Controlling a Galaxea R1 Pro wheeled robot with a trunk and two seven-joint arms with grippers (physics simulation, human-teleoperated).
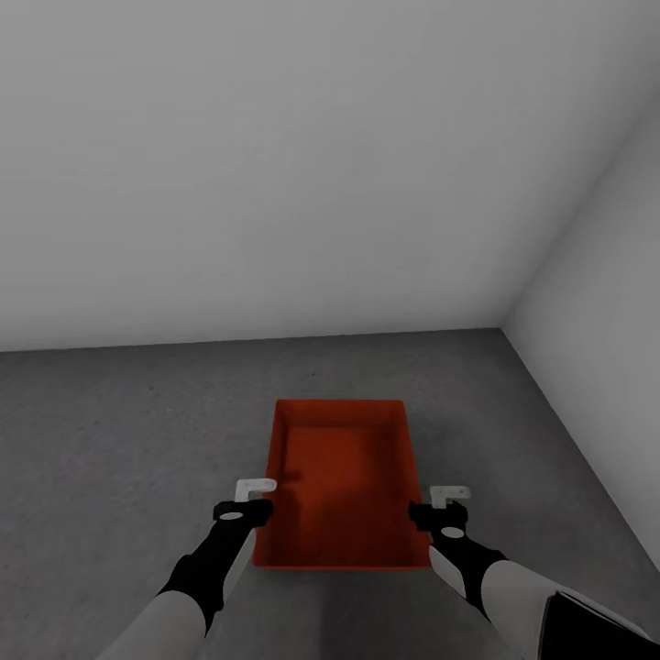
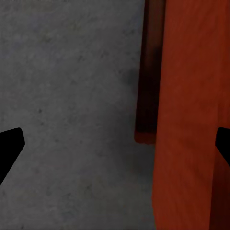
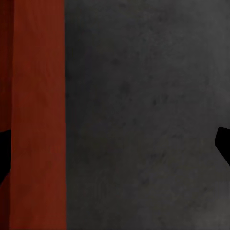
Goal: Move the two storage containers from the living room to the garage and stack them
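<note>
where white walls [image 1: 275, 165] corner, container [image 1: 344, 477] sits between grippers on top of other container.

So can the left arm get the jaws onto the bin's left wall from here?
Probably yes. The left gripper sits right at the storage container's left wall, jaws open, one finger over the bin side and one over the concrete floor, the wall edge between them. Nothing blocks it.

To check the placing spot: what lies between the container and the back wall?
In the head view, only bare grey floor lies between the container and the white wall.
</note>
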